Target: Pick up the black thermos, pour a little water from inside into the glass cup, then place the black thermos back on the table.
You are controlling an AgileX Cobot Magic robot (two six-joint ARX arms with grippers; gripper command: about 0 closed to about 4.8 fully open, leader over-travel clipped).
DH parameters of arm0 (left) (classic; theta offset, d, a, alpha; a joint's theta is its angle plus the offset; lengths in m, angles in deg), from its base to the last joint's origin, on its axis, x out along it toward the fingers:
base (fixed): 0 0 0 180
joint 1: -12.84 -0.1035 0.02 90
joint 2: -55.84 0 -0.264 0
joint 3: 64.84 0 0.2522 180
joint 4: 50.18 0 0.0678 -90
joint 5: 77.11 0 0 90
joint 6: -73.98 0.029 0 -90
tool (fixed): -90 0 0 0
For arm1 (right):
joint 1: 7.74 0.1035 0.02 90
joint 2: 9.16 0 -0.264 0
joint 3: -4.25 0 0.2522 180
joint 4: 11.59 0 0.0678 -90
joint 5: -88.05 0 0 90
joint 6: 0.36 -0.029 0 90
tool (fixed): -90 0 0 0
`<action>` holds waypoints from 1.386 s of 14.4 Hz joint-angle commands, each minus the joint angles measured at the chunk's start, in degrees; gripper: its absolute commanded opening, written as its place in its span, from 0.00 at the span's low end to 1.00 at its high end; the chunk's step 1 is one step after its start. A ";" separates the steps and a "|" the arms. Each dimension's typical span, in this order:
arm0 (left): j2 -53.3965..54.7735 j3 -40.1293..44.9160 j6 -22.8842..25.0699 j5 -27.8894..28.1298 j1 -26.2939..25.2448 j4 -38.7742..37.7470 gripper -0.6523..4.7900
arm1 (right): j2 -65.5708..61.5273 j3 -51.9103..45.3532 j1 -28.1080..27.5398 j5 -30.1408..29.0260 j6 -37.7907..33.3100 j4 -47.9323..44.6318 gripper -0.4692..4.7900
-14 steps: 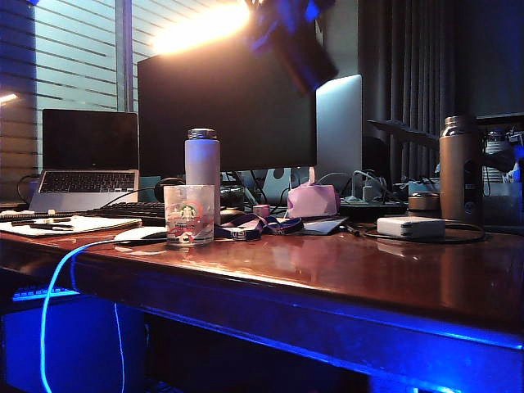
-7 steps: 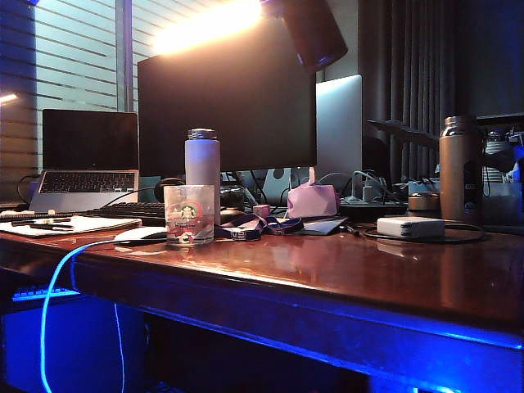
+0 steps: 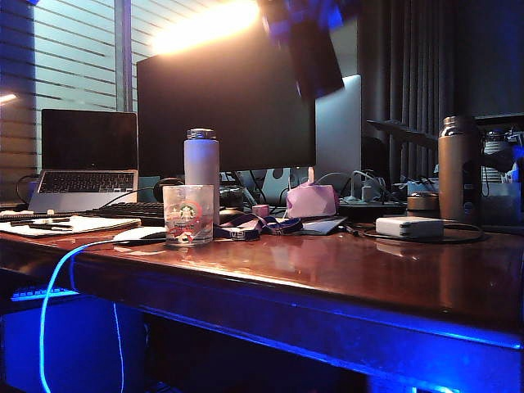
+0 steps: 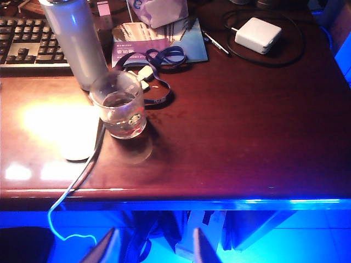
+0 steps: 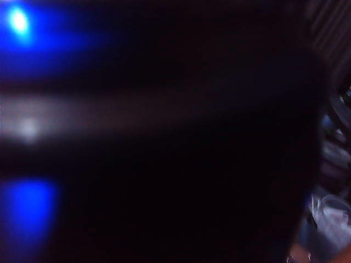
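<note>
The black thermos (image 3: 315,57) hangs tilted and motion-blurred high over the table (image 3: 344,262), in front of the monitor's upper right corner. My right gripper (image 3: 304,13) is shut on it at the top edge of the exterior view. In the right wrist view its dark body (image 5: 181,164) fills nearly everything and hides the jaws. The glass cup (image 3: 188,214) (image 4: 118,104) stands near the table's front left, well below and left of the thermos. My left gripper (image 4: 153,247) is open and empty, hanging above table height near the table's front edge, away from the cup.
A white bottle (image 3: 202,162) (image 4: 74,41) stands just behind the cup, with a mouse (image 3: 139,235) and blue cable beside it. A bronze bottle (image 3: 458,168) and white charger (image 3: 409,227) sit at the right. A monitor (image 3: 225,106), laptop (image 3: 86,160), keyboard and lanyard line the back.
The thermos has swung in the air from a strong tilt to a steeper, more upright lean and dropped slightly to the right. Cup and left gripper have stayed still.
</note>
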 commanded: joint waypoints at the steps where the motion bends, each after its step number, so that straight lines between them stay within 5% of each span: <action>1: -0.13 -0.11 -0.07 -0.26 0.04 0.28 0.46 | 3.69 -9.77 -0.20 -1.36 -0.20 -16.37 0.29; 9: -0.13 -0.11 -0.09 -0.26 0.04 0.31 0.46 | 5.86 -28.30 -0.76 -2.38 -7.89 -24.55 0.29; 13: -0.13 -0.11 -0.09 -0.26 0.04 0.31 0.46 | 5.70 -34.53 -0.79 -7.63 -7.91 -34.27 0.29; 20: -0.13 -0.11 -0.07 -0.26 0.04 0.31 0.46 | 5.70 -35.45 -0.92 -7.63 -9.18 -34.42 0.29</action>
